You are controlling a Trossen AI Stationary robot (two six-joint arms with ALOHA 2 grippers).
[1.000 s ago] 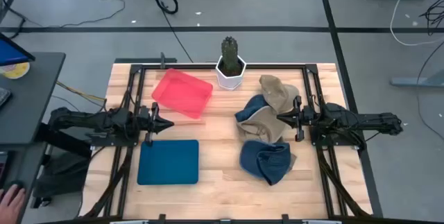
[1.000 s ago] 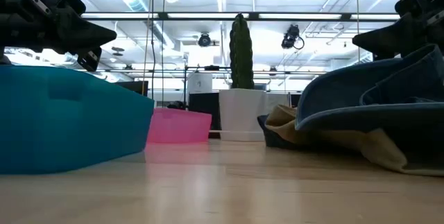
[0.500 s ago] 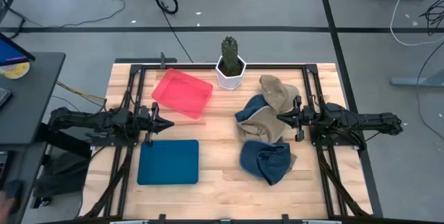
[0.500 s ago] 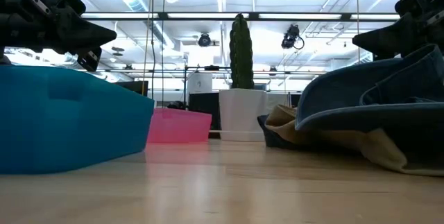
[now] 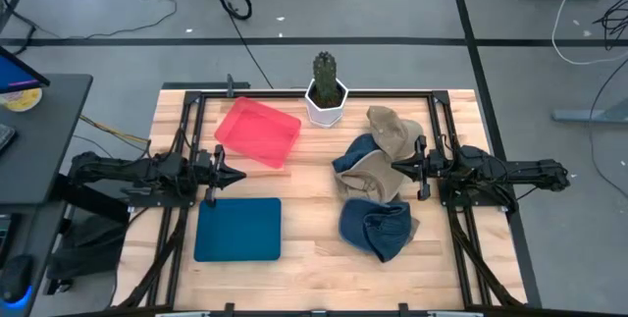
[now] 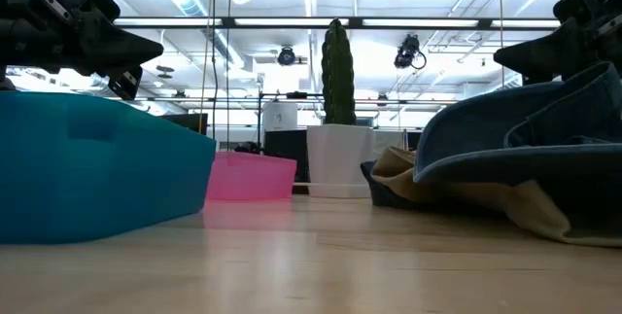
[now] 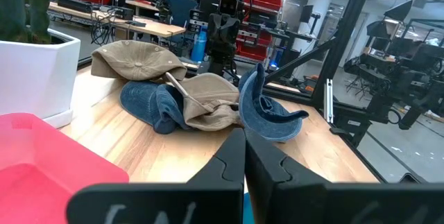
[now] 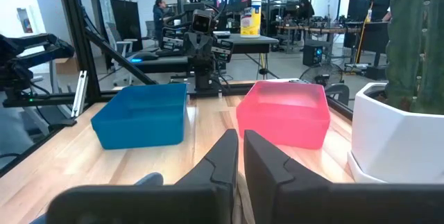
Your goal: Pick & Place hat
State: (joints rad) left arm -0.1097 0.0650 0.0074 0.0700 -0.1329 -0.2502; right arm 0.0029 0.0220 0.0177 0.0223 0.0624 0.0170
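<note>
At the lower centre of the high view, a blue bin (image 5: 237, 229) and a crumpled denim hat (image 5: 375, 228) lie on the wooden table (image 5: 314, 268). Mid-frame, the left end effector (image 5: 235, 176) and right end effector (image 5: 398, 167) hover with fingers pressed together, neither holding anything. Right of centre, a denim-and-tan hat heap (image 5: 368, 167) sits under the right tip; beyond are a tan hat (image 5: 392, 129), pink bin (image 5: 258, 132) and potted cactus (image 5: 326, 89). No pick seems begun (nothing gripped); the next move likely calls for spreading fingers and descending onto a hat.
</note>
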